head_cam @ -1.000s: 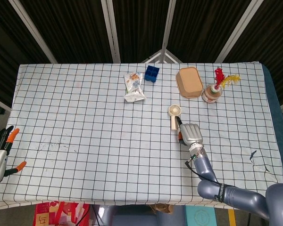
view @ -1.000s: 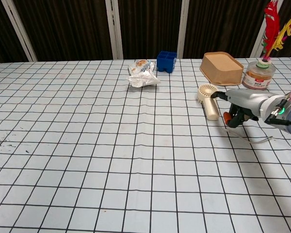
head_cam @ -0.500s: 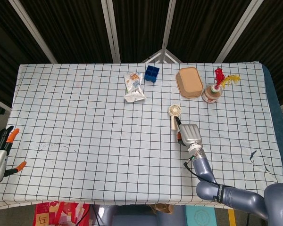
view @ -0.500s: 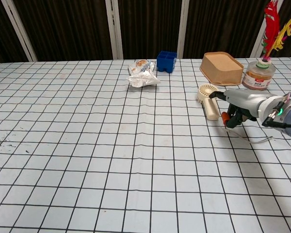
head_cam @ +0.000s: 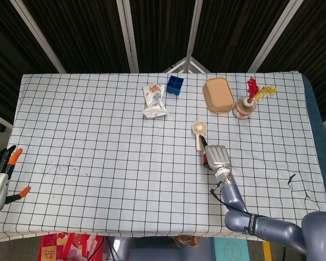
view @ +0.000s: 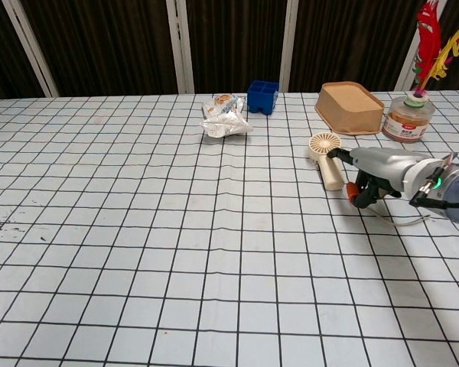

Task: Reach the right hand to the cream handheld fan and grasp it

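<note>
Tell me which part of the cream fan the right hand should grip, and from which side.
Grip the fan by its handle, not the round head. It lies flat with the head toward the far edge and the straight, narrow handle pointing toward the robot. The right hand sits just right of the handle, so coming in from that side and closing across it looks best.

The cream handheld fan (head_cam: 199,133) (view: 324,156) lies flat on the checked cloth, right of the table's middle; its round grilled head points toward the far edge and its straight handle runs toward the near edge, slightly angled; the handle's near end sits just beside the right hand's fingertips; whether they touch cannot be told.
</note>
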Robot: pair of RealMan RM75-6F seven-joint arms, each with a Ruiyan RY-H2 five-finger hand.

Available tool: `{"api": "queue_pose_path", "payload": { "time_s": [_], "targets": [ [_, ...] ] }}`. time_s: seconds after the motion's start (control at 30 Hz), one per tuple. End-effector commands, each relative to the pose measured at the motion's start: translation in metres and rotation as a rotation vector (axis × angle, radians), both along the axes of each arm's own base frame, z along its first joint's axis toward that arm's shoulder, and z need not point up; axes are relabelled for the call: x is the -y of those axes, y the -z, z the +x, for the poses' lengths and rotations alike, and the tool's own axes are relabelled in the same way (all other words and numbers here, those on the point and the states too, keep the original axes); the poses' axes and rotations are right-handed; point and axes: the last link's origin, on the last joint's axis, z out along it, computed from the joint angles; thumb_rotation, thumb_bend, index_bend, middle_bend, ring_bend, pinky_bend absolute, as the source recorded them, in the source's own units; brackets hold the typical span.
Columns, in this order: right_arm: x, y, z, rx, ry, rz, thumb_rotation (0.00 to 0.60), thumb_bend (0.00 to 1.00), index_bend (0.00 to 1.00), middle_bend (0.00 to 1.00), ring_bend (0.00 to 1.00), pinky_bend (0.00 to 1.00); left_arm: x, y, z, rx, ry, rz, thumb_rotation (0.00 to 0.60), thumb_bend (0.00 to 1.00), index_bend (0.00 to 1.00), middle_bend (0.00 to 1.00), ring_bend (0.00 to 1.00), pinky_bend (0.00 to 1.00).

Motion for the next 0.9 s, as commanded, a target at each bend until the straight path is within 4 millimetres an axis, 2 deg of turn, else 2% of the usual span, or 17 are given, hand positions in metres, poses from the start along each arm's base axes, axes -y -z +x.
{"api": "queue_pose_path", "payload": {
  "time_s": [0.03,0.37,0.7,0.9],
  "targets": [
    [0.000,0.001,-0.001,-0.005,0.002,0.000,0.600,0.75,0.00,0.85,0.92,0.84,0.000,0.000,0.000,0.000,0.000,0.001,0.600,0.09,0.00,0.00,0.00,0.00],
    [-0.002,0.006,-0.007,-0.023,0.029,0.019,0.600,0.76,0.02,0.85,0.92,0.83,0.000,-0.001,0.000,0.010,-0.001,-0.002,0.600,0.09,0.00,0.00,0.00,0.00],
    [-0.009,0.013,-0.004,-0.011,0.033,0.037,0.600,0.76,0.06,0.85,0.92,0.83,0.001,0.000,0.000,0.006,0.006,0.001,0.600,0.09,0.00,0.00,0.00,0.00],
    [0.000,0.001,0.006,0.008,-0.001,-0.023,0.600,0.76,0.02,0.85,0.92,0.83,0.001,-0.001,0.000,0.005,0.006,0.002,0.600,0.09,0.00,0.00,0.00,0.00]
  ]
}}
